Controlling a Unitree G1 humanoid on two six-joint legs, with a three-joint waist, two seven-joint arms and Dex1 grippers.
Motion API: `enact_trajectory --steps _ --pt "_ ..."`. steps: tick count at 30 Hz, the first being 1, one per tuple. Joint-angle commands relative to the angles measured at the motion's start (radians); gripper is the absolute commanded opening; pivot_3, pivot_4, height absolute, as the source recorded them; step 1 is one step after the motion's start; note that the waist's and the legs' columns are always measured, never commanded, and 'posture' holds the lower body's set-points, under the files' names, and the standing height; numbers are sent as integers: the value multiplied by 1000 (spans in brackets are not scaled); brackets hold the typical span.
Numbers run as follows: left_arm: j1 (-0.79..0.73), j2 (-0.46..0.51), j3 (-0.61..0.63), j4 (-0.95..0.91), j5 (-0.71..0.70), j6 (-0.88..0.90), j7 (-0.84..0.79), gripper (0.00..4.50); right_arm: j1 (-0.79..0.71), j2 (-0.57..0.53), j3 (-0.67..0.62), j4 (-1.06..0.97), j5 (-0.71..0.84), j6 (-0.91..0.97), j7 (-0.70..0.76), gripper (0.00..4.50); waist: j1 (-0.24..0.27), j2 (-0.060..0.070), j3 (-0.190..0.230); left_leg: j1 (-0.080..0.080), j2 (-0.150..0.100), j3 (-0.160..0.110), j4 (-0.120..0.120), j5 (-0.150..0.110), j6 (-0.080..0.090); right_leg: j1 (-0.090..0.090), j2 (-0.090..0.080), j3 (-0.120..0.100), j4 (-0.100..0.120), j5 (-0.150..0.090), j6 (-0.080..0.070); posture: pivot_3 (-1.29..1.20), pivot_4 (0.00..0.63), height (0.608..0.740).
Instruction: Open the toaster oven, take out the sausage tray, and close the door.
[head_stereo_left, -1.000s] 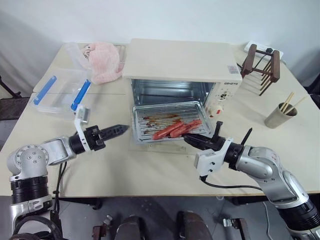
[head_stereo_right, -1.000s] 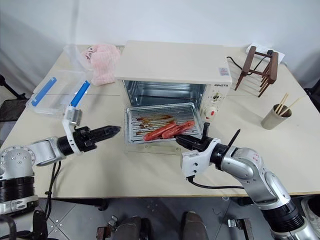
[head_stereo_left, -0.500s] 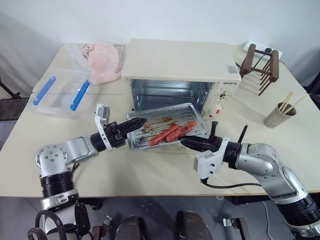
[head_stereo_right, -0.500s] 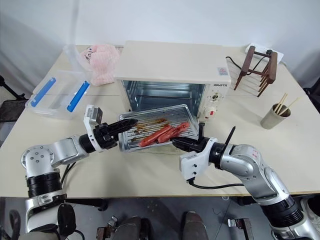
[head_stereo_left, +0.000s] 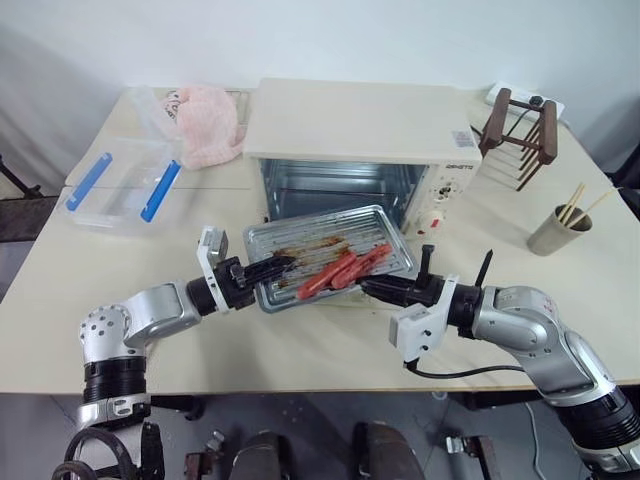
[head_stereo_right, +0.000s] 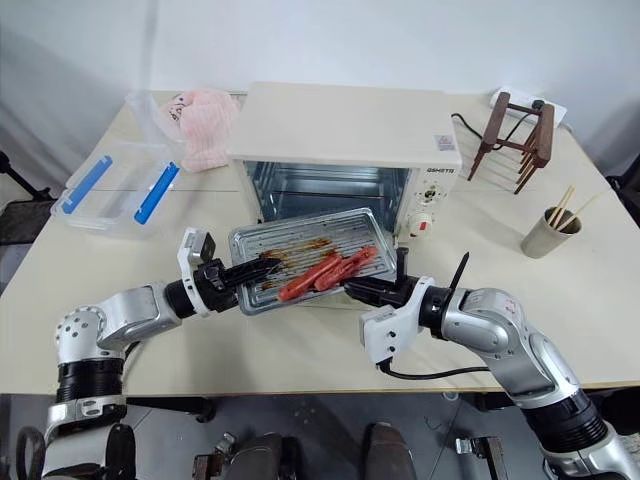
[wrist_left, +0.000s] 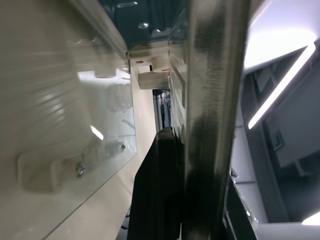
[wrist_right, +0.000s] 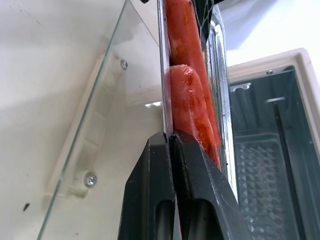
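Note:
The cream toaster oven (head_stereo_left: 360, 125) stands open, and its glass door (wrist_right: 90, 125) lies flat in front of it. Just above the door hangs the silver sausage tray (head_stereo_left: 320, 232), clear of the oven mouth and slightly tilted. Two reddish sausages (head_stereo_left: 345, 268) lie on its right half. My left gripper (head_stereo_left: 275, 265) is shut on the tray's front-left rim (wrist_left: 215, 100). At the front-right rim my right gripper (head_stereo_left: 372, 288) is shut too, its fingers (wrist_right: 150, 200) pinching the edge right beside the sausages (wrist_right: 187, 95).
A clear plastic box with blue clips (head_stereo_left: 120, 185) and a pink cloth (head_stereo_left: 210, 120) sit at the back left. At the back right stands a wooden rack (head_stereo_left: 522, 135), and a cup of chopsticks (head_stereo_left: 560, 230) is on the right. Bare table lies in front of the door.
My left gripper moved right to the tray's left edge and shut on it. The tray rose off the door and shifted a little left. The right gripper kept its grip.

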Motion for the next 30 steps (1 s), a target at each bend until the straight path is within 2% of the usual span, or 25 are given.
enact_trajectory --steps 1,4,9,12,14,18,19,23,25,27,30 --pt "24 -22 12 -57 -44 -52 26 3 6 4 -53 -51 111 73 16 251 2 0 0 0 0 0 0 0 0 0 0 0 0 0 0 0 150 740" --pt "40 -45 25 -69 -44 -56 36 0 2 -9 -62 -54 141 71 27 973 1 0 0 0 -1 0 0 0 0 1 0 0 -1 0 0 0 150 740" --pt "56 -47 65 -67 -44 -37 26 0 16 -40 -102 -29 185 9 39 2684 1 0 0 0 -1 0 0 0 0 1 0 0 -1 0 0 0 150 740" --pt "77 -10 99 -53 -44 1 -20 0 58 -90 -155 -4 300 48 105 3711 1 0 0 0 -1 0 0 0 0 1 1 0 -1 0 0 0 150 740" --pt "132 40 148 -36 -44 48 -109 0 104 -136 -225 78 408 -17 169 4387 1 0 0 0 -1 0 0 0 0 1 1 0 -1 0 0 0 150 740" --pt "286 167 221 -23 -44 120 -308 0 154 -153 -309 237 507 -29 212 4387 -8 0 0 0 0 2 -1 0 0 1 3 0 -3 0 -1 0 150 740" --pt "325 182 243 -26 -44 119 -341 0 164 -149 -316 272 527 -21 227 3964 -7 0 0 1 1 2 -1 0 0 1 3 0 -2 -1 -1 0 150 740" --pt "450 194 322 -59 -44 90 -427 0 159 -123 -308 403 537 6 244 2933 -2 0 0 2 1 2 -1 0 0 1 3 2 -3 -1 -2 0 150 740" --pt "505 171 369 -94 -44 52 -427 0 142 -107 -293 466 529 -3 255 2324 -1 0 0 2 2 2 0 0 0 1 2 2 -5 -1 -3 0 150 740" --pt "550 132 423 -123 -44 11 -419 0 119 -92 -268 516 518 -1 276 1515 0 0 0 2 2 2 0 0 0 1 -1 2 -5 -1 -3 0 150 740" --pt "598 66 495 -174 -44 -56 -387 0 87 -65 -234 566 510 18 297 693 -3 0 0 2 2 1 0 0 0 1 -2 2 -4 -1 -3 0 150 740"
